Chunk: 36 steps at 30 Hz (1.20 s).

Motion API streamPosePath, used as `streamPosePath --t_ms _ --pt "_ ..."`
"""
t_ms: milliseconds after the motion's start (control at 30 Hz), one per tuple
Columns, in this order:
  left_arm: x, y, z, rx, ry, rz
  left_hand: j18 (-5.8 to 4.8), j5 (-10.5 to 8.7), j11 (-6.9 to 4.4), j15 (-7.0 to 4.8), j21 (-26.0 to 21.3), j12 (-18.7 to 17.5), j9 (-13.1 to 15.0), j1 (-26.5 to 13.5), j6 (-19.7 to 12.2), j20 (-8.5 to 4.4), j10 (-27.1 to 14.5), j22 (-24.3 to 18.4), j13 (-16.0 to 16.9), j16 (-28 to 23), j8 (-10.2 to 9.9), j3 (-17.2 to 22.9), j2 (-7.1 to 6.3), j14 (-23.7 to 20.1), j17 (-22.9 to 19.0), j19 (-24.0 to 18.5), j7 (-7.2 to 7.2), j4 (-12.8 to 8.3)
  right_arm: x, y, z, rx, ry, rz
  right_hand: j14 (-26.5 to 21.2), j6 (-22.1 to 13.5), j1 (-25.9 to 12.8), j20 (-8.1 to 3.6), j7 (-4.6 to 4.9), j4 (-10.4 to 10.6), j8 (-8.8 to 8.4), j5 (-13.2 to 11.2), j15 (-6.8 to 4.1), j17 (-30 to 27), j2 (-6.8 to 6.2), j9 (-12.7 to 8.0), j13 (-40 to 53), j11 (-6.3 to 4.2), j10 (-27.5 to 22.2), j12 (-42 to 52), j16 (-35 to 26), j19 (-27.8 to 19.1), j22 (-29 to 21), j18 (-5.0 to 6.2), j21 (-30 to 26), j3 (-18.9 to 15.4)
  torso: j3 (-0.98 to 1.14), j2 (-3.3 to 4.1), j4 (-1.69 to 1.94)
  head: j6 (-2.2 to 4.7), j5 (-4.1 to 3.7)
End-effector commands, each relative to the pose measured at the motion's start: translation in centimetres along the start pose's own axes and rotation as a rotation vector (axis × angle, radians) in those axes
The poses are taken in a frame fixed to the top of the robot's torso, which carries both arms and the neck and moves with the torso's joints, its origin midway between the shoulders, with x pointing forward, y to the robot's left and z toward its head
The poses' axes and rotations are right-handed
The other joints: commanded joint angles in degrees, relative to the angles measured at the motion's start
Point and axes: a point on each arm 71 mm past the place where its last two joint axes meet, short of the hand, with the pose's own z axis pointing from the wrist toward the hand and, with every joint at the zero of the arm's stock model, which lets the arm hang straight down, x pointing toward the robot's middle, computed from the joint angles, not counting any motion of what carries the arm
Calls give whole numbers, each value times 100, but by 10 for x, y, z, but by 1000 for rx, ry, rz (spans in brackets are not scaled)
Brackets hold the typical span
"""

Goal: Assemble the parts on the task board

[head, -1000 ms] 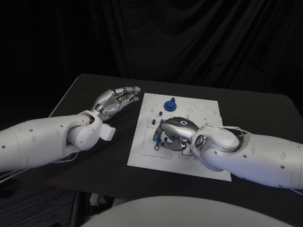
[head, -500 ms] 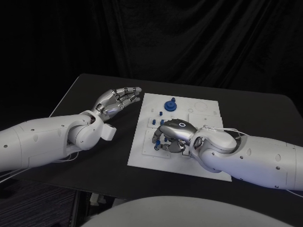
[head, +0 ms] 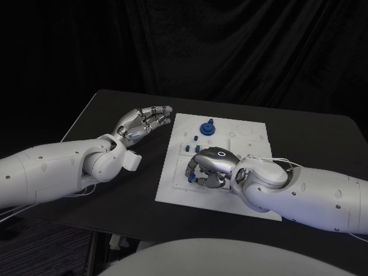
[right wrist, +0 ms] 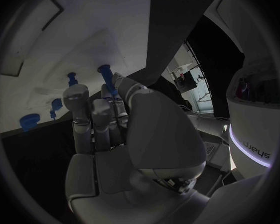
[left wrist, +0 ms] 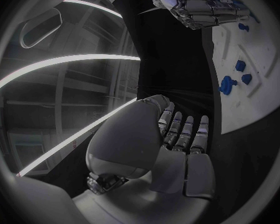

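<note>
Fingers of the right hand [head: 210,167] curl down over the near-left part of the task board [head: 250,138], closed round a slim blue peg [right wrist: 109,81] that the right wrist view shows standing up between the fingertips, its long axis running out along the fingers toward the white plate. Whether the peg's foot is already in a hole or just above one cannot be told. The left hand [head: 141,122] hovers palm-in above the black worktop [head: 101,106] just beside the board's far-left corner, fingers apart and holding nothing — so the right hand is plainly the nearer of the two to the work. On the board, the head view shows one larger blue knob [head: 206,127] standing toward the far edge, well apart from the right hand, and what look like about three small blue pieces [head: 187,148] between the knob and the hand; an exact count is uncertain, since the hand covers part of the board. The coming move appears to turn on keeping the peg upright over its seat.
</note>
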Motion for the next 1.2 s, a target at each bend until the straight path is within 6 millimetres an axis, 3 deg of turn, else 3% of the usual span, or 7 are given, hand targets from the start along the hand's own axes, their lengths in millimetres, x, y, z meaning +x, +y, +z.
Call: streamPosePath --t_ms 33,300,467,500,567,767,1200 --pt "1 -7 0 110 7 -16 -33 25 32 22 23 18 3 -24 33 -2 18 -4 -9 29 26 17 48 -3 5 21 135 -13 3 2 -1 -3 16 -1 27 23 -18 -13 -27 29 -9 -22 -16 -9 52 10 10 -221 286 17 6 37 520 -103 -4 -9 -1 1 1 0 -9" --pt "2 -6 0 102 10 -18 -35 24 35 22 22 18 1 -23 26 -2 18 -6 -11 29 23 18 47 -3 5 22 138 -14 4 1 0 3 29 -1 1 2 -25 -17 -21 23 -28 -30 -13 -73 39 10 1 -211 262 -27 -32 2 496 -88 -96 -18 0 -8 -3 0 -7" --pt "2 -6 0 99 10 -18 -39 25 41 22 23 15 0 -22 18 -3 15 0 -15 35 21 21 47 -1 5 26 144 -17 8 -1 0 13 59 -1 -245 -443 -184 104 168 96 -293 45 188 -407 -105 -82 -55 33 -426 -405 -198 -299 346 -27 -704 -102 -1 -5 -9 0 2" --pt "2 -6 0 98 11 -18 -39 25 41 22 23 15 0 -22 18 -3 15 0 -15 35 21 21 47 -1 5 26 144 -17 9 -2 0 16 66 -1 -389 -813 -216 166 274 99 -498 92 278 -588 -169 -174 -64 144 -838 -555 -269 -443 283 -1 -966 -166 -2 -4 -9 0 3" --pt "2 -6 0 96 11 -19 -39 25 41 22 23 15 0 -22 18 -3 15 0 -15 35 21 21 47 -1 5 26 144 -17 11 -2 0 20 80 0 -565 -1101 -222 236 305 85 -644 133 371 -744 -184 -258 -29 207 -1254 -608 -309 -601 232 35 -1204 -296 -3 -3 -8 0 0" --pt "2 -5 1 92 13 -21 -47 27 50 27 22 17 -3 -18 2 -2 12 -7 -21 40 15 29 49 1 4 28 152 -23 14 -3 0 30 108 2 -936 -1708 -209 436 74 84 -832 167 511 -979 -123 -460 20 380 -2116 -414 -273 -884 164 121 -1596 -803 -2 -1 -3 0 -11" --pt "1 -5 0 84 11 -20 -53 30 56 31 22 17 -4 -16 -6 -2 8 -8 -26 43 13 36 53 1 4 30 158 -27 -2 -8 -19 16 -15 5 -1051 -2098 -26 531 37 206 -840 177 579 -988 -62 -614 64 450 -2646 61 -131 -928 175 145 -1586 -1281 -1 -6 -2 0 -44"
